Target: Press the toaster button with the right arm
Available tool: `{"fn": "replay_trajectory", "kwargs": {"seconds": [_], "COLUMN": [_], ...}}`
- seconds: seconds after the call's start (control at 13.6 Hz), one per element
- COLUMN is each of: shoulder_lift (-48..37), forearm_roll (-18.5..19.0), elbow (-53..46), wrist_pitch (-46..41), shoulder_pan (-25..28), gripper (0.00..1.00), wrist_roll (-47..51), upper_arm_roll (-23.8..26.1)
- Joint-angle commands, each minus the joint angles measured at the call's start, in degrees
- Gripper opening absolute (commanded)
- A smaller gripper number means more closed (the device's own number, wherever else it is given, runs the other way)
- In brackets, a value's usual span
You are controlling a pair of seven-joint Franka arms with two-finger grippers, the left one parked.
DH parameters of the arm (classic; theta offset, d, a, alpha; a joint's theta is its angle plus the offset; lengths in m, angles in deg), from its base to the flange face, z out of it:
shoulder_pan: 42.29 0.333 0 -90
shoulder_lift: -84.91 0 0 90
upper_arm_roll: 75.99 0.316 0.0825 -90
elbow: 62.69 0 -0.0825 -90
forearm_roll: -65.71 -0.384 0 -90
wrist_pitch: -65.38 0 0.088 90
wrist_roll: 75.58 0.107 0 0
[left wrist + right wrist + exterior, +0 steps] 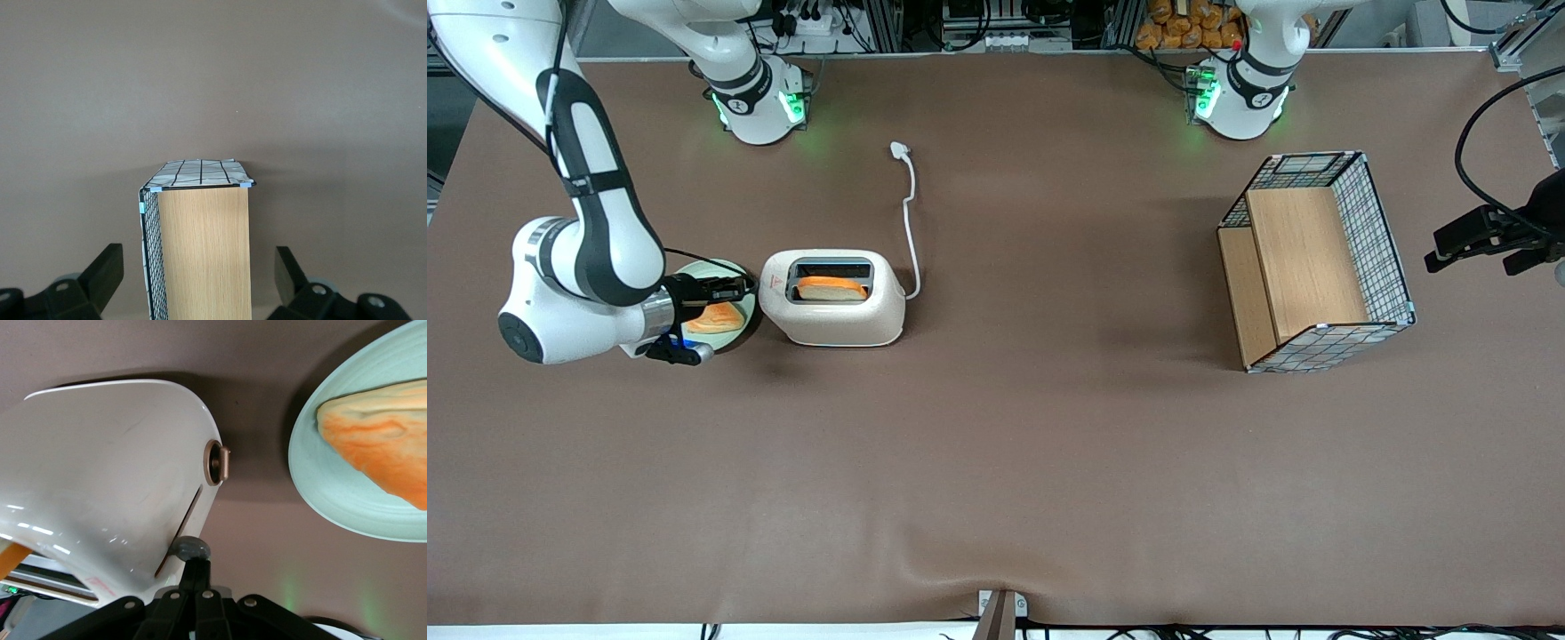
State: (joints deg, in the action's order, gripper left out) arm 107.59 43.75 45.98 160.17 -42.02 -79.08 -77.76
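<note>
Front view: a small cream-white rounded toaster (834, 298) is seen on the brown bench (996, 462), with a slice of bread (832, 288) standing in its dark-rimmed top slot and a thin white cord (910, 222) running from its end at 3 o'clock up to a plug at 12 o'clock. At 9 o'clock of the toaster, just beside it, a pale green round plate (741, 268) is found, carrying an orange-edged piece of toast (717, 318). The slim black gripper (749, 286) of the large white jointed right arm (587, 240) is held above the plate, level with the toaster's narrow end.

In the right wrist view, the gripper (194, 570) is shown with its fingers brought together, their tips touching the small grey round button (190, 549) on the toaster's (107, 480) narrow end. A wood-and-wire-mesh basket (1316, 262) lies well apart, toward the parked arm's end of the bench.
</note>
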Motion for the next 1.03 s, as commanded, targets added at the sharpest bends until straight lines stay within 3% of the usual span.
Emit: {"fn": "replay_trajectory", "kwargs": {"seconds": [0.0, 0.59, 0.96], "shoulder_lift": [1.48, 5.00, 6.49], "forearm_roll": [-1.94, -7.03, -7.65], "elbow": [-0.48, -0.65, -1.00], "wrist_pitch": [0.22, 0.13, 1.53], "shoulder_pan": [-1.23, -3.78, -3.96], "gripper": [0.00, 0.00, 0.00], "wrist_roll": [-1.60, -4.84, -5.73], "upper_arm_roll": [0.46, 0.46, 0.46]}}
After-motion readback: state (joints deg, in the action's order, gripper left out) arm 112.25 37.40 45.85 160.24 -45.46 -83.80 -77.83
